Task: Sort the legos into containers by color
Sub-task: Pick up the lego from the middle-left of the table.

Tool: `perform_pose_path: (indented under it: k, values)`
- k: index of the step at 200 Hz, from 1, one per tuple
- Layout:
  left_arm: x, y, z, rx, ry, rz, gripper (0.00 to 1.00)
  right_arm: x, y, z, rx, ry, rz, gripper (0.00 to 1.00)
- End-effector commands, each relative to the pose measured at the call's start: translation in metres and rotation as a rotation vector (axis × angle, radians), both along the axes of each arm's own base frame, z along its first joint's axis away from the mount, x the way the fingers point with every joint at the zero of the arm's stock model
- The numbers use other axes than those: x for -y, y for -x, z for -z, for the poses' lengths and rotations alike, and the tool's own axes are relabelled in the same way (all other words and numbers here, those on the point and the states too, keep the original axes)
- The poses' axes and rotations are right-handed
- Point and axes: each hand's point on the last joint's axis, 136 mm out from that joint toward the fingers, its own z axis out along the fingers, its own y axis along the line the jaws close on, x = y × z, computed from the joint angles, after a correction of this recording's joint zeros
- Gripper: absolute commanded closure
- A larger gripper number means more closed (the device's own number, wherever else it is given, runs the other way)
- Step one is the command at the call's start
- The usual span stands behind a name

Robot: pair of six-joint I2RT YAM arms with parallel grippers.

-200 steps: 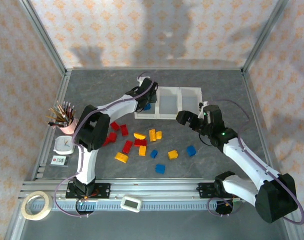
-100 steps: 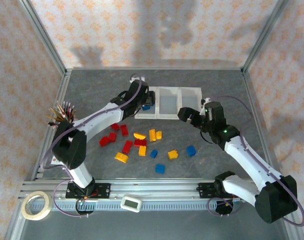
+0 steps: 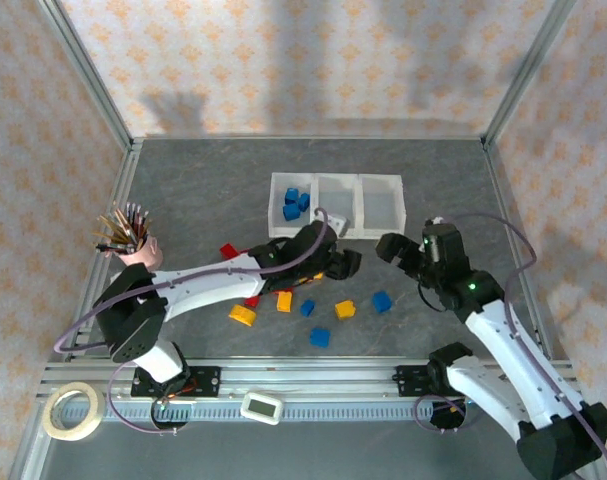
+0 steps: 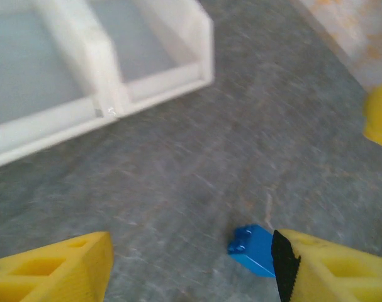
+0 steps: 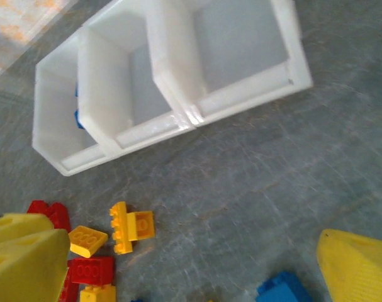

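Hovering over the counter's [image 3: 183, 190] loose legos [image 3: 345, 309], my left pincer [image 3: 348, 262] gaped empty; my right pincer [image 3: 393, 245] stood wide open. The containers [image 3: 335, 176] sat toward the far edge, blue bricks [image 3: 296, 203] in the left bin.

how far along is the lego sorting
Done: a few blue bricks lie in the left bin. In hand: nothing; both arms' jaws stand open, empty. Left: red bricks, yellow bricks and loose blue bricks on the table; the middle bin and right bin hold none.
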Motion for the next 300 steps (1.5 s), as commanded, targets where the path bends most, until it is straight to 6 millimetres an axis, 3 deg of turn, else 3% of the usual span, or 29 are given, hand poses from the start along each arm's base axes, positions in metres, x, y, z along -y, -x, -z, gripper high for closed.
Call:
perform_pose_path:
  k: [1, 31, 99, 123, 130, 206, 233, 266, 300]
  values:
    - [0.025, 0.014, 0.002, 0.057, 0.054, 0.129, 0.31, 0.021, 0.021, 0.018, -0.089, 0.047, 0.087, 0.00]
    - [0.044, 0.025, 0.031, 0.040, -0.003, 0.174, 0.30, 0.031, 0.034, 0.020, -0.111, 0.046, 0.138, 0.00]
    - [0.087, 0.058, 0.065, 0.041, -0.059, 0.339, 0.29, 0.043, 0.053, 0.018, -0.103, 0.010, 0.211, 0.00]
    - [0.091, 0.053, 0.075, 0.040, -0.098, 0.314, 0.28, 0.046, 0.057, 0.016, -0.098, 0.004, 0.227, 0.00]
    - [0.092, 0.051, 0.090, 0.026, -0.128, 0.311, 0.27, 0.047, 0.058, 0.016, -0.098, 0.004, 0.230, 0.00]
    - [0.100, 0.040, 0.123, 0.026, -0.232, 0.311, 0.24, 0.044, 0.058, 0.011, -0.073, -0.026, 0.220, 0.00]
    - [0.101, 0.035, 0.125, 0.038, -0.249, 0.299, 0.29, 0.043, 0.058, 0.013, -0.076, -0.027, 0.216, 0.00]
    - [0.099, 0.035, 0.127, 0.046, -0.262, 0.301, 0.47, 0.044, 0.057, 0.010, -0.063, -0.023, 0.215, 0.00]
    - [0.099, 0.035, 0.121, 0.051, -0.250, 0.297, 0.54, 0.043, 0.055, 0.009, -0.055, -0.026, 0.211, 0.00]
